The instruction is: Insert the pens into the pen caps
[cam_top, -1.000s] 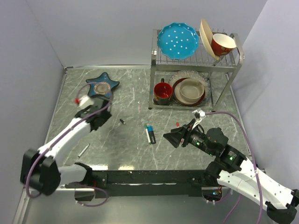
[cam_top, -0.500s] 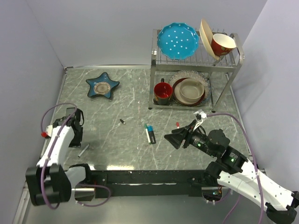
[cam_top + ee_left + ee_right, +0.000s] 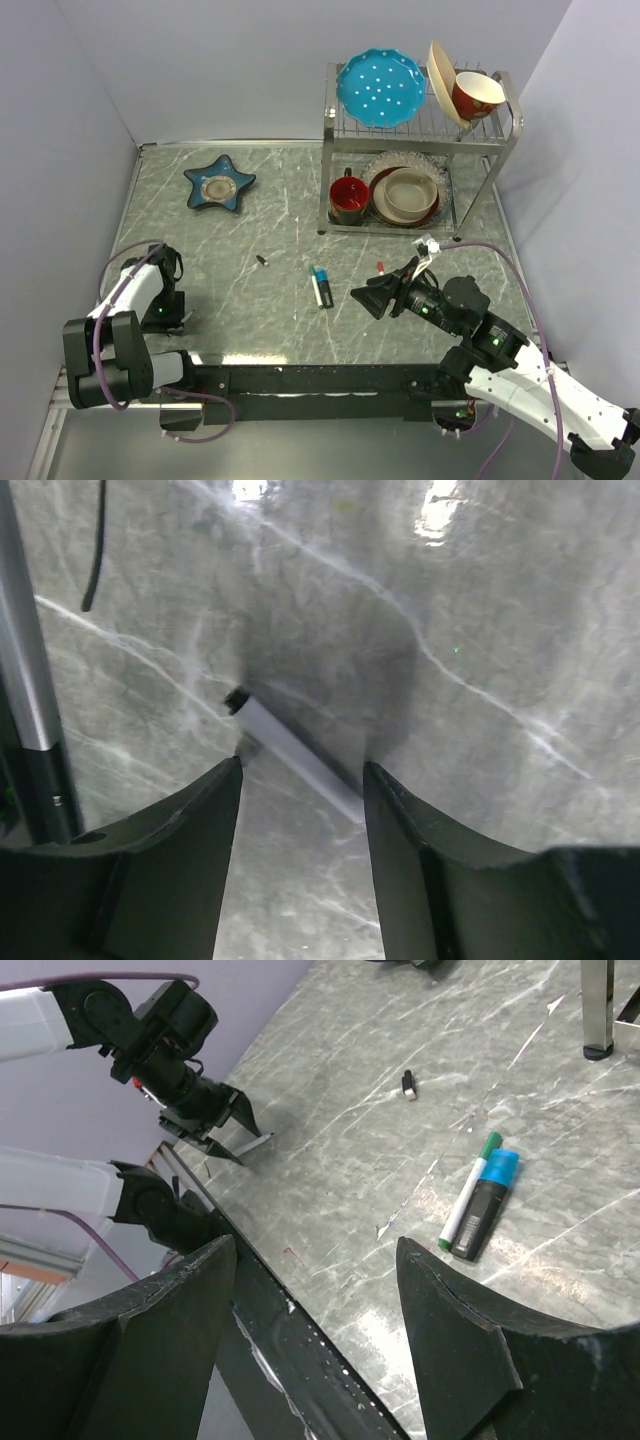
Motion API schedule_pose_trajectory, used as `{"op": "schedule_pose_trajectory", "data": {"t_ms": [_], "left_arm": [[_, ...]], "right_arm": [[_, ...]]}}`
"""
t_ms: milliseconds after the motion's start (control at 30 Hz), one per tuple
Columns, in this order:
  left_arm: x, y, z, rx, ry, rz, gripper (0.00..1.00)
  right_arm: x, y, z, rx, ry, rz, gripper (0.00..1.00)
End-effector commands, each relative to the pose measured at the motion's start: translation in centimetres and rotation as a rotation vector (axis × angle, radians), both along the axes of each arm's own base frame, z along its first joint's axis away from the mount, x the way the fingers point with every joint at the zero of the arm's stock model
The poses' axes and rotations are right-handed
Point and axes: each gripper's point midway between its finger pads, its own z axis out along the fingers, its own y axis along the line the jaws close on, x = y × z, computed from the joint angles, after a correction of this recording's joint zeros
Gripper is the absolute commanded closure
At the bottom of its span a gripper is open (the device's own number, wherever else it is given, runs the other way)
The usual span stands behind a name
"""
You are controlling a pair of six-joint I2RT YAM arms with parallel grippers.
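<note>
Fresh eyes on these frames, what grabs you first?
The bright blue dotted plate standing in the dish rack at the far right. Then the left gripper at the near left, jaws open astride a thin grey pen. In the middle, a black marker with a blue end lies beside a white pen.

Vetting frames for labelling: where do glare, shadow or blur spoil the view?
Left wrist: lamp glare on the table at the top, a dark shadow around the grey pen. Right wrist: near fingers blurred, marker sharp. Top external: even light.
</note>
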Motion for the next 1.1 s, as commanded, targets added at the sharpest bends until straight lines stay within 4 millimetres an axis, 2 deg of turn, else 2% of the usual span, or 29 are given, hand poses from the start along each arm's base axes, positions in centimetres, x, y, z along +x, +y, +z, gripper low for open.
{"op": "schedule_pose_trajectory", "data": {"t_ms": [0,100,133,200,333,400,433,467,633,767,933,1067], "left_arm": [[0.7,0.2,-1.3,-0.002,-0.013,0.056,0.45],[0.8,0.0,-2.1,-0.016,0.002,0.051,0.52],[0.8,-0.2,-2.2,-0.033,0.003,0.052,0.58],[0.7,-0.6,-2.5,-0.052,0.006,0.049,0.61],[1.4,-1.5,-1.8,-0.09,-0.056,0.033,0.73],[1.9,-2.7,-1.4,-0.117,-0.099,0.013,0.79],[2.4,-3.2,-0.9,-0.121,-0.141,0.001,0.93],[2.7,-4.5,-0.7,-0.136,-0.164,-0.021,0.99],[3.9,-9.1,0.3,-0.209,-0.231,-0.093,0.99],[4.6,-13.7,1.2,-0.238,-0.225,-0.193,0.99],[6.0,-19.4,1.3,-0.282,-0.203,-0.31,0.99],[6.2,-21.1,1.0,-0.24,-0.142,-0.384,0.99]], "right_arm": [[0.0,0.3,1.7,0.038,-0.048,0.013,0.27],[0.0,0.2,1.7,0.025,-0.047,0.012,0.27],[0.0,0.1,1.6,0.024,-0.045,0.008,0.27],[0.1,0.0,1.8,0.03,-0.053,0.0,0.27],[-0.1,0.1,2.1,0.041,-0.056,0.012,0.27],[0.0,0.3,2.0,0.038,-0.052,0.015,0.27],[0.0,0.3,2.0,0.04,-0.048,0.016,0.27],[0.0,0.4,2.0,0.04,-0.045,0.017,0.27],[-0.3,0.4,2.5,0.063,-0.046,0.025,0.27],[-0.5,0.1,2.7,0.077,-0.045,0.019,0.27],[-0.7,-0.2,3.1,0.091,-0.045,0.017,0.27],[-0.8,-0.4,2.9,0.083,-0.037,0.009,0.27]]}}
